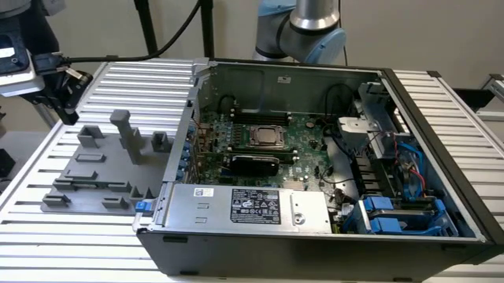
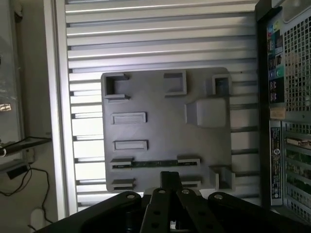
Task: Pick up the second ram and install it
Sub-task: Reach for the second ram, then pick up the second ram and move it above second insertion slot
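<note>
one second ram [image 2: 146,164] lies slotted in the grey fixture [image 2: 165,121] just ahead of the gripper [image 2: 170,182]; how open it is, can't tell.

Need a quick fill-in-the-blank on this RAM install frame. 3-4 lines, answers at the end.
1. The second ram sits in a slot of the ____ holder tray, not in the motherboard.
2. In the exterior view, the holder tray lies to the ____ of the computer case.
3. The computer case lies with its side ____, exposing the silver CPU.
4. The gripper is over the holder tray, closest to the second ____.

Missing words: gray; left; open; ram.
</note>
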